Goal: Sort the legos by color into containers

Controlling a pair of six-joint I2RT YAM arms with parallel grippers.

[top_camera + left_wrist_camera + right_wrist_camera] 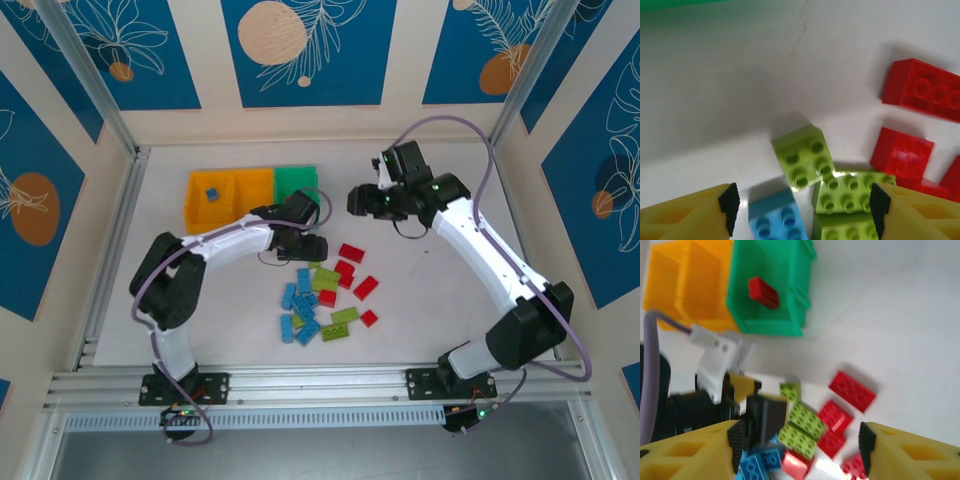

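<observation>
a blue brick (212,194) sits in the leftmost of three bins (255,190). the left gripper (321,248) hangs by the legos (325,280), the right gripper (356,200) near the green bin (296,182).

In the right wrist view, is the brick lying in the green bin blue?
No, the brick lying in the green bin is plainly red.

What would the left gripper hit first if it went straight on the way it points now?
Likely the lime green oblong brick or the blue brick beside it, both framed by the open fingers of the left gripper. Which comes first is unclear.
</observation>
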